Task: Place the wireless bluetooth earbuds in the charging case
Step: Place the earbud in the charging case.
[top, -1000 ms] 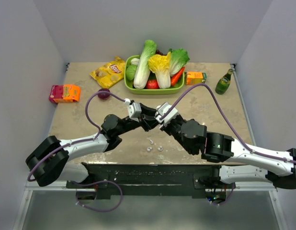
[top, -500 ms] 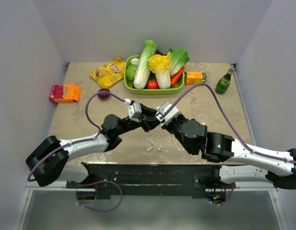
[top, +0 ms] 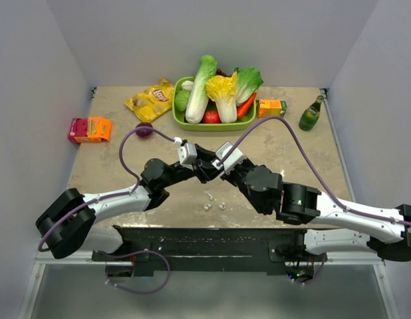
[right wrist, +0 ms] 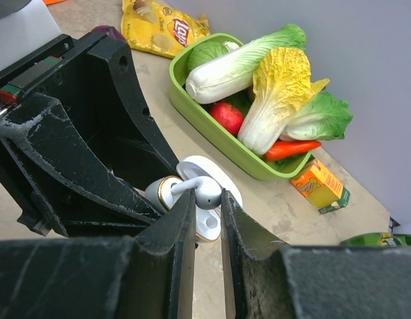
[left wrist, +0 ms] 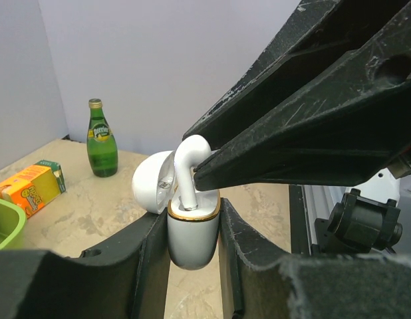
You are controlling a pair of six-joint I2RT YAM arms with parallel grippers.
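Standing in one charging case (left wrist: 192, 234), one earbud (left wrist: 190, 157); three earbuds (top: 222, 206) lie loose.

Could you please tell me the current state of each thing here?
left claw: shut on case
right claw: shut on earbud
case: lid open
earbud: stem partly in case
bottle: upright, capped
loose buds: lying on table

Left arm (top: 119, 196), right arm (top: 338, 212) angled inward, jaws clamped
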